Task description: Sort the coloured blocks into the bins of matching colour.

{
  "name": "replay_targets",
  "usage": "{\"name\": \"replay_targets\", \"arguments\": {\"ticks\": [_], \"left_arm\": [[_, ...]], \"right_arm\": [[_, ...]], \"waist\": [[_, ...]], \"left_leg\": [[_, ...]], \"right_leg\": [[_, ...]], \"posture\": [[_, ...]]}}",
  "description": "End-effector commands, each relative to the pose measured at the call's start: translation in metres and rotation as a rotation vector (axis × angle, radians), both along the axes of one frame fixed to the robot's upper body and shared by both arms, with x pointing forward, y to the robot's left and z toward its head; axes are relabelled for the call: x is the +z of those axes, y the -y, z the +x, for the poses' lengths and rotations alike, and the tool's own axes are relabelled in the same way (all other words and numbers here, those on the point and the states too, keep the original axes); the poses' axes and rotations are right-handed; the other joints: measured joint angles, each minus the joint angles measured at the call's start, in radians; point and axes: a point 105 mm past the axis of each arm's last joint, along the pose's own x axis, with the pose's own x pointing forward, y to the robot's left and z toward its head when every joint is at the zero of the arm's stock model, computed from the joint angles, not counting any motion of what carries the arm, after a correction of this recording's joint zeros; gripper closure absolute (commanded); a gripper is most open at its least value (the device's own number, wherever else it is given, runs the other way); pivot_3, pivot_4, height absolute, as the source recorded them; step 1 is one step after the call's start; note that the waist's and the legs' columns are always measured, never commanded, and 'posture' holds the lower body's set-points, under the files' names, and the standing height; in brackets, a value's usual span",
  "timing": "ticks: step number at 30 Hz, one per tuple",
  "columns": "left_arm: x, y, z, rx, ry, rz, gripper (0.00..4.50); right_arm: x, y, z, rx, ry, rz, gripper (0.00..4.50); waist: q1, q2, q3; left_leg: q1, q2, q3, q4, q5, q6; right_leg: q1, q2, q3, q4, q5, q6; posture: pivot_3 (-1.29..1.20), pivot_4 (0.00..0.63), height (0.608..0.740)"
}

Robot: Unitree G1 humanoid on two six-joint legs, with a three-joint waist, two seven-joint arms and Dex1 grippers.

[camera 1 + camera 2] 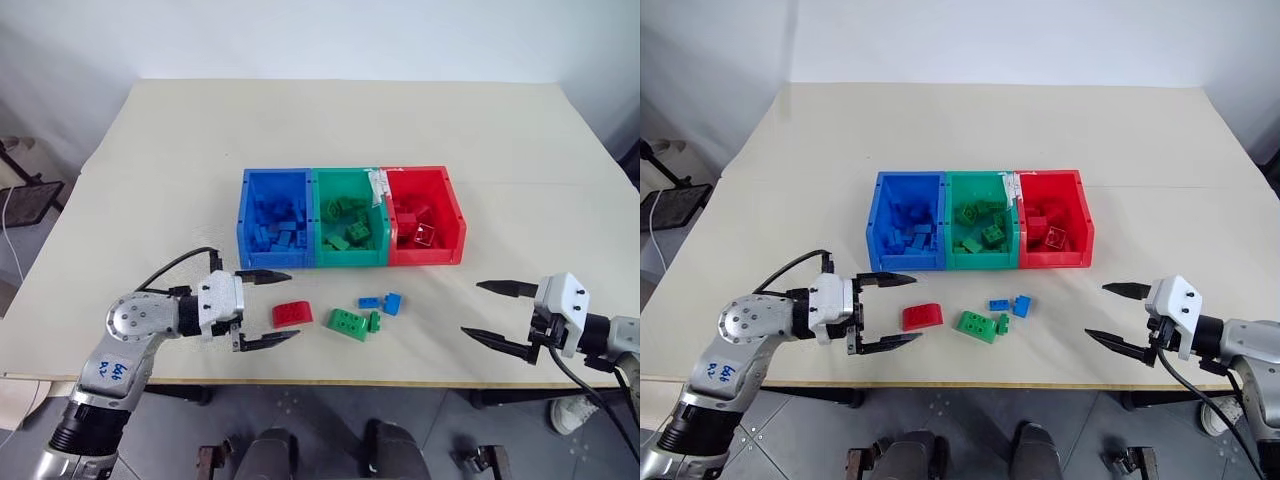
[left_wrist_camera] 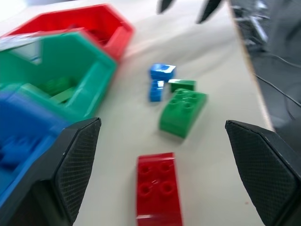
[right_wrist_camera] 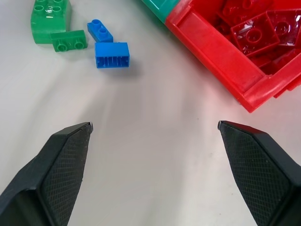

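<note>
Table (image 1: 330, 130): pale and flat, carrying everything; both arms reach in over its near edge, one from each side.

Bins (image 1: 350, 262): three joined trays in a row, blue, green, red, standing past both hands. The blue one is nearest the left hand, the red one nearest the right, so each hand has a short carry to its own end of the row. All three already hold bricks of their own colour.

Left hand (image 1: 264, 309): fingers spread wide, holding nothing, pointing sideways across the table at the red brick. That aim suggests this brick is its next pick.

Right hand (image 1: 502, 315): fingers also spread wide and empty, low over bare table, well apart from the loose bricks and just short of the red bin's near corner.

Large green brick (image 1: 347, 323): loose, past the red brick as seen from the left hand, with a small green brick (image 1: 375, 321) touching it or very nearly; the gap is hard to judge.

Red brick (image 1: 292, 313): lies just ahead of the left hand's fingertips, roughly on the line between them, not yet enclosed.

Blue bricks: a chunky one (image 1: 392, 303) and a flat one (image 1: 369, 301), close together beyond the green pair, between the two hands.

Progress: mostly sorted, I judge; five bricks still wait in front of the bins.
</note>
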Motion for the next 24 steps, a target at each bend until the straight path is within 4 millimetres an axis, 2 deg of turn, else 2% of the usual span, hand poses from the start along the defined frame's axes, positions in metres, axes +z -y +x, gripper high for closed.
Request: {"name": "replay_targets", "arguments": {"ticks": [1,5,8,12,18,20,24], "left_arm": [[0.009,-0.001,0.007,0.008,0.021,-0.034,0.00],[0.006,0.002,0.005,-0.008,0.016,-0.024,0.00],[0.005,0.001,0.002,0.007,0.011,-0.026,0.00],[0.006,-0.004,0.000,0.028,0.011,-0.026,0.00],[0.007,-0.009,0.001,0.063,0.007,-0.041,0.00],[0.011,-0.010,0.002,0.084,0.006,-0.071,0.00],[0.019,-0.027,0.009,0.210,0.007,-0.145,0.00]], "right_arm": [[0.005,-0.039,0.008,0.091,-0.051,0.048,0.03],[-0.005,-0.063,0.027,0.117,-0.069,0.009,0.03],[-0.013,-0.073,0.040,0.122,-0.073,-0.022,0.03],[-0.019,-0.082,0.045,0.137,-0.083,-0.020,0.95],[-0.027,-0.099,0.041,0.185,-0.116,0.022,3.01],[-0.024,-0.102,0.040,0.199,-0.106,0.034,3.05],[0.010,-0.110,0.040,0.232,-0.075,0.161,3.05]], "waist": [[-0.002,0.000,0.000],[-0.003,0.000,0.000],[0.004,0.000,0.000],[0.008,0.000,0.000],[0.002,0.000,0.000],[0.001,0.000,0.000],[0.001,0.000,0.000]], "left_leg": [[0.000,0.000,0.000,0.001,0.000,0.000],[0.000,0.000,0.000,0.001,0.000,0.000],[-0.002,-0.001,-0.001,0.001,0.000,0.000],[-0.002,-0.001,-0.002,0.001,0.000,0.000],[-0.001,0.000,-0.002,0.001,0.000,0.000],[-0.001,0.000,-0.002,0.001,0.000,0.000],[-0.001,0.000,-0.002,0.001,0.000,0.000]], "right_leg": [[0.000,0.000,0.000,0.000,0.000,0.000],[0.000,0.000,0.000,0.000,0.000,0.000],[-0.001,-0.001,0.000,-0.001,0.000,0.000],[-0.001,-0.001,-0.001,0.000,0.000,0.000],[-0.001,0.000,-0.002,0.000,0.000,0.000],[-0.001,0.000,-0.001,0.000,0.000,0.000],[-0.001,0.000,-0.001,0.000,0.000,0.000]], "posture": [[0.00,0.150,0.740],[0.00,0.150,0.740],[0.00,0.150,0.740],[0.00,0.150,0.740],[0.00,0.150,0.740],[0.00,0.150,0.740],[0.00,0.150,0.740]]}}
